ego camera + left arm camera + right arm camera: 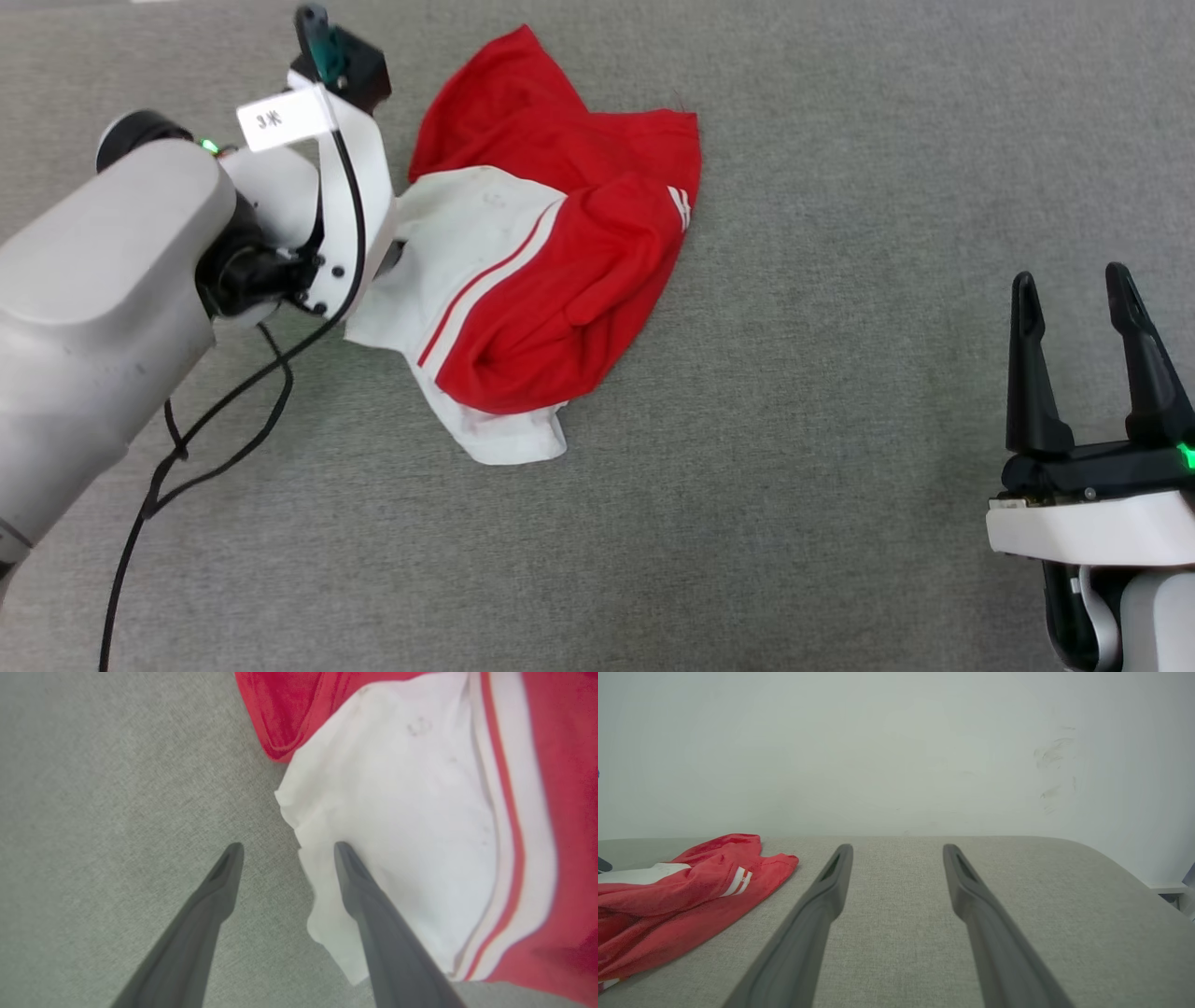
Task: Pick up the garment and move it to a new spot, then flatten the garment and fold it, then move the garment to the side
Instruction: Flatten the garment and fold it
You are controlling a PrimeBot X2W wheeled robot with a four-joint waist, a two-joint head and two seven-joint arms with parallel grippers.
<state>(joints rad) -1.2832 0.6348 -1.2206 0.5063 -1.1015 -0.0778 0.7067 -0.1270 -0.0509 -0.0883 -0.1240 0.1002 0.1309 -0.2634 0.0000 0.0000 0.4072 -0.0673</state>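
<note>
- One crumpled garment (560, 271) lies on the grey fabric surface (840, 485) in the head view, left of centre and toward the far side. Its red body is bunched over a white sleeve (467, 233) edged with red stripes.
- From the left, the left arm (112, 289) reaches to the garment's white left edge. Its wrist hides the fingers here, and a black cable (219, 420) hangs beneath it.
- At the near right, the right gripper (1071, 275) points away with its fingers spread and empty, well apart from the garment.
- In the left wrist view, the left gripper (288, 845) is released and its fingers are parted. One finger is over bare grey fabric and the other over the white sleeve's edge. I cannot tell whether either touches the cloth.
- In the right wrist view, the right gripper's fingers (822, 905) are apart over bare surface, grasping nothing. The garment lies to their left, with a pale wall (896, 742) beyond.
</note>
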